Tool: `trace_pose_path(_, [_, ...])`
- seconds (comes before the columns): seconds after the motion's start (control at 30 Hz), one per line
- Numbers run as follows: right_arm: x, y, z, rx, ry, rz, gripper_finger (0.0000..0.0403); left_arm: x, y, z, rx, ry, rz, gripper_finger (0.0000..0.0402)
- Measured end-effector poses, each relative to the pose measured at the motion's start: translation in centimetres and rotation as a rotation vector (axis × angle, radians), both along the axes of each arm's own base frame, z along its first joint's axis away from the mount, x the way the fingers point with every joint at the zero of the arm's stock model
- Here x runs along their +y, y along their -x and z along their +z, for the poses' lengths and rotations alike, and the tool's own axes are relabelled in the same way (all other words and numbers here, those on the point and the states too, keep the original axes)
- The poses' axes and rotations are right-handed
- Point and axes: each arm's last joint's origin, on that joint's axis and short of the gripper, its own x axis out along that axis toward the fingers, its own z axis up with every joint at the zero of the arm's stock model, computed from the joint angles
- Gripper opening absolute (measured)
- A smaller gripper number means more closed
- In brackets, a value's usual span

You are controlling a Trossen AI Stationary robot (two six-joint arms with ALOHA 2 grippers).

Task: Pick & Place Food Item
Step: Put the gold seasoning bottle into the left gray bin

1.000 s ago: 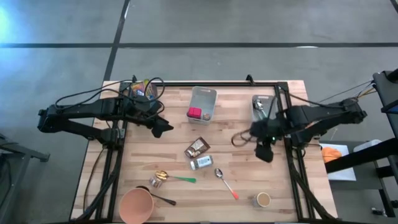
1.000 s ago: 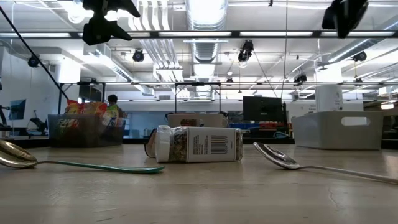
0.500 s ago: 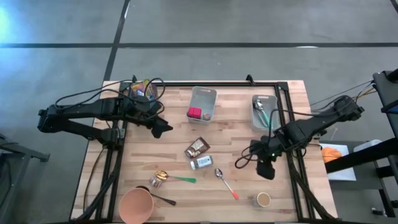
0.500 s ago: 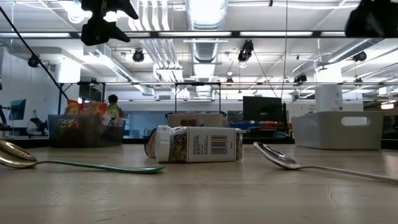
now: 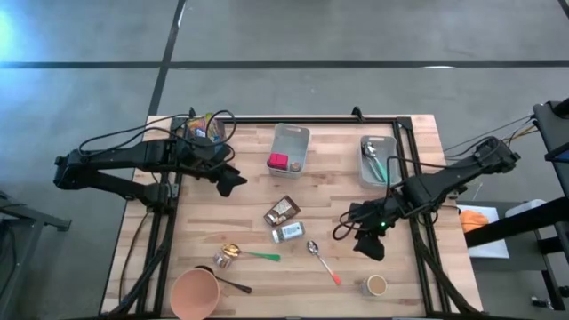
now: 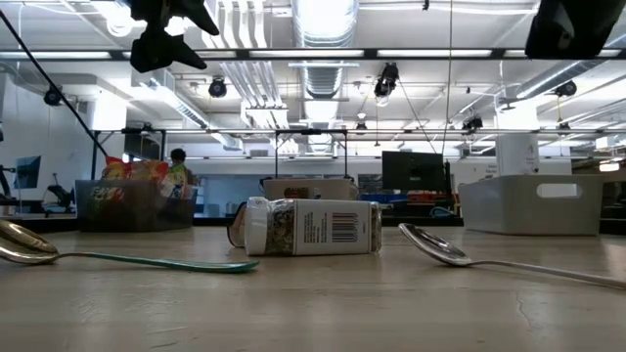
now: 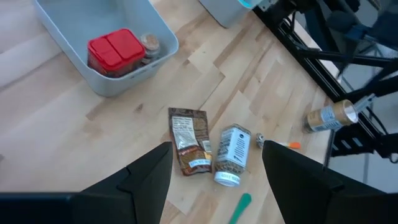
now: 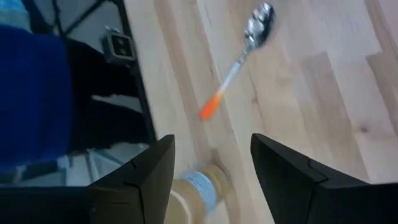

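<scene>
- A pale wooden table (image 5: 249, 178) made of plank strips carries everything
- A grey bin (image 5: 291, 148) and a second grey bin (image 5: 377, 160) stand toward the far edge
- A brown packet (image 5: 282, 211) lies mid-table, a small jar (image 5: 287, 233) on its side just beside it
- An orange-handled spoon (image 5: 323, 261), a green-handled spoon (image 5: 249, 254)
- A terracotta cup (image 5: 195, 293) at the near edge, a small tin (image 5: 377, 285) further along

The pink cup (image 5: 195, 294) is cut by the high view's bottom edge (its base hidden).
</scene>
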Motion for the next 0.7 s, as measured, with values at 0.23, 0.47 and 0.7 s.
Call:
trace_pose_path(0.23, [0.2,-0.5,2.2,-0.092,0.042,-0.111,0.0208,0.0,0.0,0.0,0.000,-0.001,0.001,0.0252])
trace_pose_path(0.47, [0.7,-0.4,5.2,-0.183,0.177,-0.211,0.0208,0.0,0.0,0.0,0.000,-0.001,0.001,0.0252])
trace_pose_path(0.7, [2.8,0.1,5.9,0.010,0.230,-0.281,0.0208,0.0,0.0,0.0,0.001,-0.001,0.001,0.0252])
